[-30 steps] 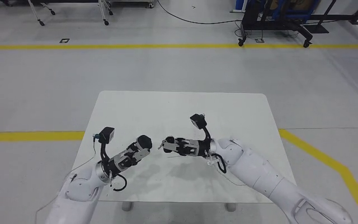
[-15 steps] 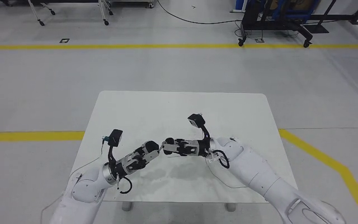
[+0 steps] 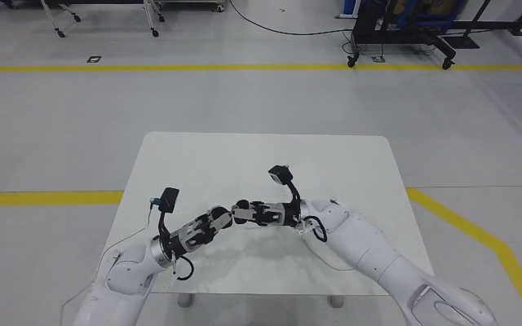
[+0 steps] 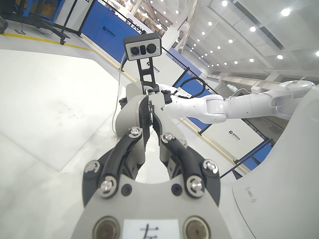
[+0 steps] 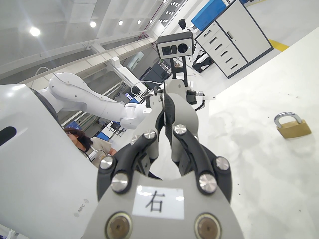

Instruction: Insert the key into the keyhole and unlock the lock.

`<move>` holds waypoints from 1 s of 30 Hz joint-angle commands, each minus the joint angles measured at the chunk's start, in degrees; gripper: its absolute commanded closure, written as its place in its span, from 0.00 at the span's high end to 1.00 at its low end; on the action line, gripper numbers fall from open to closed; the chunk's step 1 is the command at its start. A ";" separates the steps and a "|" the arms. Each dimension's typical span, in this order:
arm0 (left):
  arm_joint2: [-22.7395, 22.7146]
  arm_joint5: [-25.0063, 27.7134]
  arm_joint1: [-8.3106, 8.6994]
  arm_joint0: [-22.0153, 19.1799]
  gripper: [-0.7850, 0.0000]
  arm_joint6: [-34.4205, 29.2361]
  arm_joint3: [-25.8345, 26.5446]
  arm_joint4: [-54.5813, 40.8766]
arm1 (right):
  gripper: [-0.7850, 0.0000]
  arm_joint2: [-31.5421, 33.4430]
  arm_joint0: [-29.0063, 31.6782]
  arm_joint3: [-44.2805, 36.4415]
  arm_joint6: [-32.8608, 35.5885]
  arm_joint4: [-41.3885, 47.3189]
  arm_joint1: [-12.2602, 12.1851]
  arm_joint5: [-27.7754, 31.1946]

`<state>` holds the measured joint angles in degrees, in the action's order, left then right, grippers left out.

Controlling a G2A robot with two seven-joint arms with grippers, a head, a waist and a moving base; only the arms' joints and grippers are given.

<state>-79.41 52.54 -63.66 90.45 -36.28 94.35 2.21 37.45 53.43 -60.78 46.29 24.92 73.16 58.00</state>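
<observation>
A brass padlock (image 5: 292, 125) with a steel shackle lies flat on the white table (image 3: 326, 155), apart from both grippers. Over the table's middle my left gripper (image 3: 226, 215) and right gripper (image 3: 239, 212) point at each other, tip to tip. In the left wrist view the left gripper (image 4: 150, 98) has its fingers pressed together, right against the other arm's tip. The right gripper (image 5: 163, 97) is also shut. A small pale sliver at its tip in the top view looks like the key. The wrist views hide it between the pads.
The table's far half and both sides are bare white surface, with faint scuff marks (image 5: 239, 135) near the padlock. Beyond the table is open floor with yellow lines (image 3: 245, 67).
The left arm has moved to the right and slightly back, closing the gap to the right gripper. The right gripper has edged left. Their tips now meet.
</observation>
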 commanded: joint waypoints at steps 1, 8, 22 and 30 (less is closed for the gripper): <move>0.07 -0.04 0.08 -0.07 0.00 0.20 -0.07 0.14 | 0.00 0.25 0.04 0.18 0.00 0.06 0.06 0.00; -0.15 -0.20 0.40 -0.39 0.00 1.45 -0.42 0.12 | 0.42 -0.35 -0.17 0.31 0.00 -0.44 0.13 0.00; -0.32 -2.43 1.30 -1.00 0.00 0.06 -0.74 1.01 | 0.38 2.43 0.53 -0.06 0.00 -1.97 -0.62 0.00; 0.42 -3.15 1.54 -1.24 0.00 0.56 -0.73 2.39 | 0.25 1.14 -0.37 1.87 0.00 -1.90 0.04 0.00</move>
<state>-79.06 49.50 -62.14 89.26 -35.71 93.58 4.31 38.70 53.15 -59.08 46.29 22.98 73.12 58.00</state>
